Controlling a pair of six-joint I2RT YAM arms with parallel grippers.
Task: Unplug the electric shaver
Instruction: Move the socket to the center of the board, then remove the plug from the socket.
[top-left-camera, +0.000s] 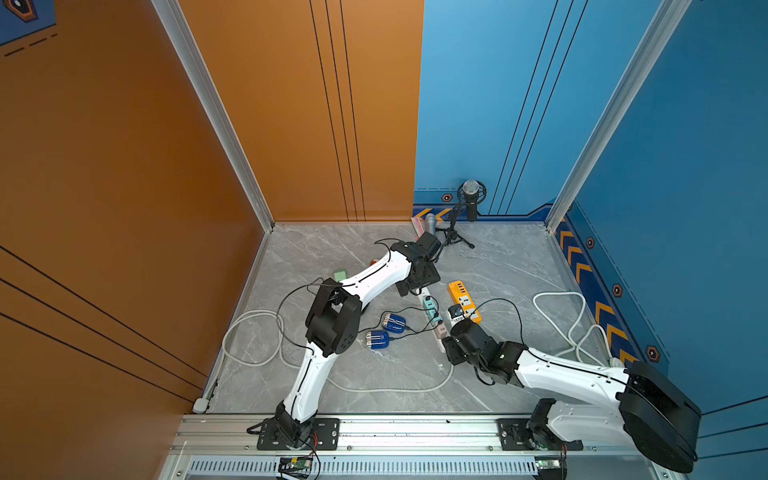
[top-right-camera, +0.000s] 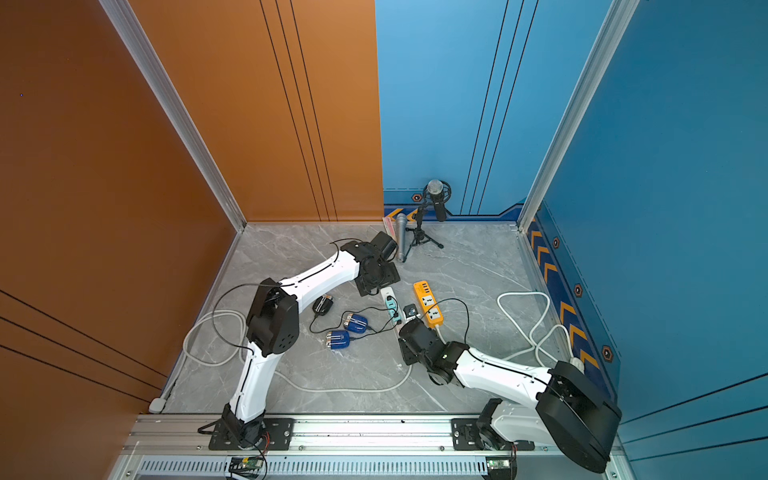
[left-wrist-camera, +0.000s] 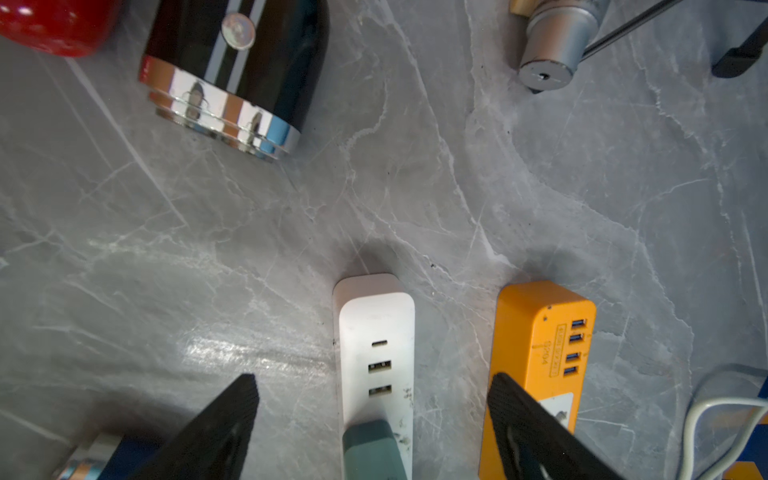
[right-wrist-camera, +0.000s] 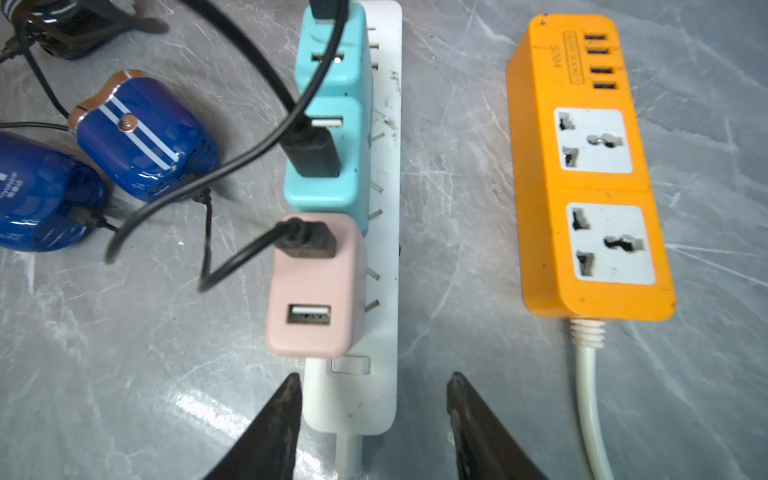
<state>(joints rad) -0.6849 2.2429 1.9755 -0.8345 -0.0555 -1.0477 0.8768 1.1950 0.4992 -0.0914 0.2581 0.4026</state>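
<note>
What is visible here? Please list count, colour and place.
white power strip: one, white, table middle
teal adapters: two, teal, plugged in that strip
pink adapter: one, pink, same strip
blue shavers: two, blue, beside that strip
black shavers: two, black, by left arm
orange power strip: one, orange, alongside white one, sockets empty
black microphone: one, black, on stand, at back
silver microphone: one, silver, lying beside it
green block: one, green, by left arm
left claw: one, black, open, over strip
right claw: one, black, open, over strip
</note>
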